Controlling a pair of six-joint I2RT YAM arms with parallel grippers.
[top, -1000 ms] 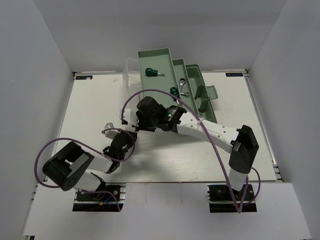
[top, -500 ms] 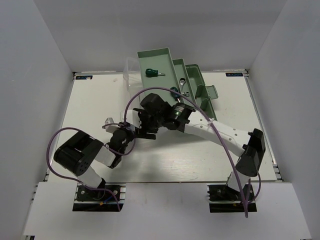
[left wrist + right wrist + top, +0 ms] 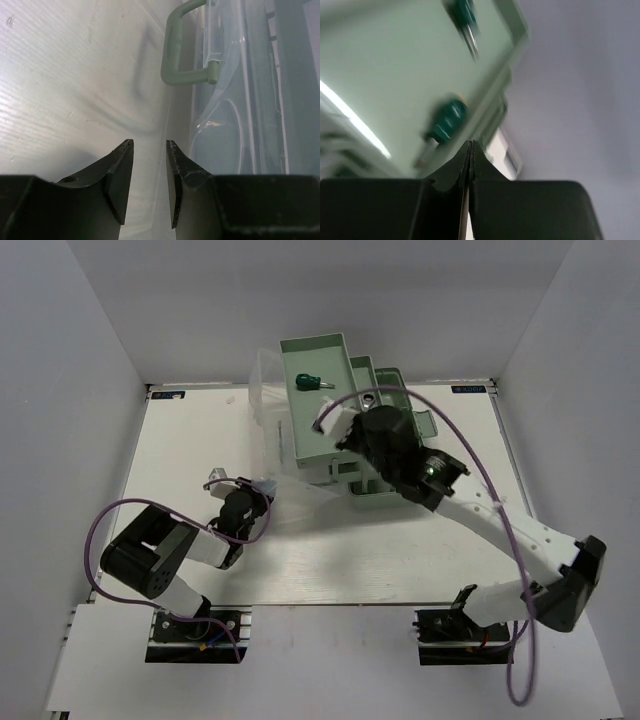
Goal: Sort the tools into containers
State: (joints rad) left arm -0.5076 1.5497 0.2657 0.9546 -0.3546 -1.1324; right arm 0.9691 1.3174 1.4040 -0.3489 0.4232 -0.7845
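Fingers, right: pressed shut, with nothing seen between them; the right gripper (image 3: 470, 160) hung high over the top tray (image 3: 380, 75).
Fingers, left: a little apart and empty; the left gripper (image 3: 149, 185) was low over the table (image 3: 60, 75), near the lid (image 3: 235, 125) and its handle (image 3: 182, 60).
Tools: two screwdrivers lay in the tray, the second (image 3: 465, 17) toward its far end; other tools I could not tell.
Risk: the shut fingers could knock the near screwdriver or catch the tray wall and tip the toolbox (image 3: 330, 360) if they came down too low.
Around: a purple cable (image 3: 400, 390) arched over the toolbox.
In the way: the right arm covered the lower trays from above.
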